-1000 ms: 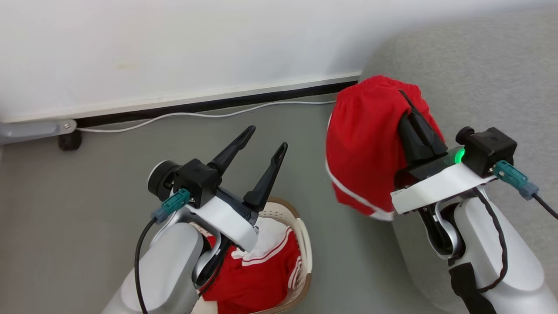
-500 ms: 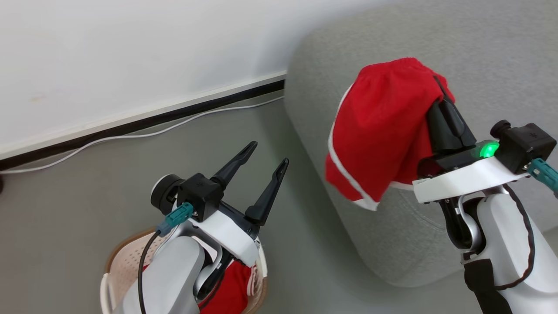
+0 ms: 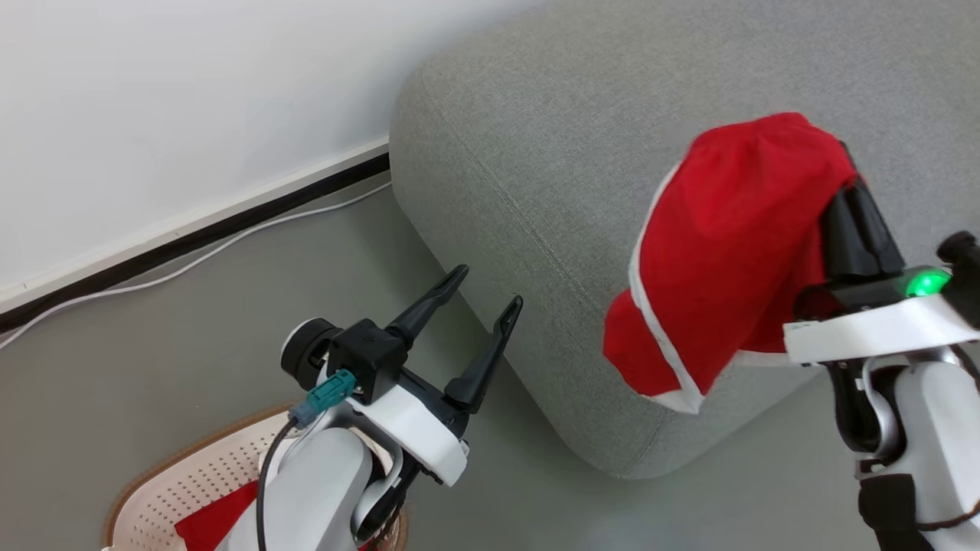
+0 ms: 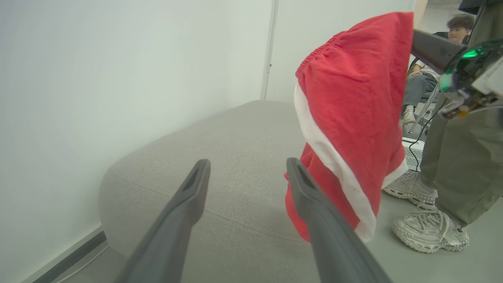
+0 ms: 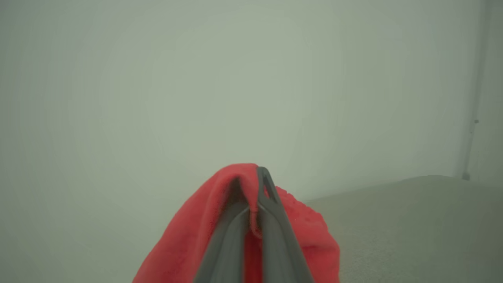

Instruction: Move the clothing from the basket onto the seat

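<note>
A white wall [image 3: 153,115] meets the grey floor [image 3: 138,360] at a dark baseboard strip [image 3: 191,239], with a white cable [image 3: 191,262] lying just beside it. A person in olive trousers [image 4: 459,157] stands in 2 pale sneakers [image 4: 430,234]; another person [image 4: 422,76] sits farther back.

clothing [image 3: 727,252]: red, white trim | seat [image 3: 536,153]: grey | basket [image 3: 203,473]: cream, brown rim

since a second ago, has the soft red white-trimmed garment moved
yes: red garment shifted from mostly off the edge of the grey fabric sofa to over it
</note>
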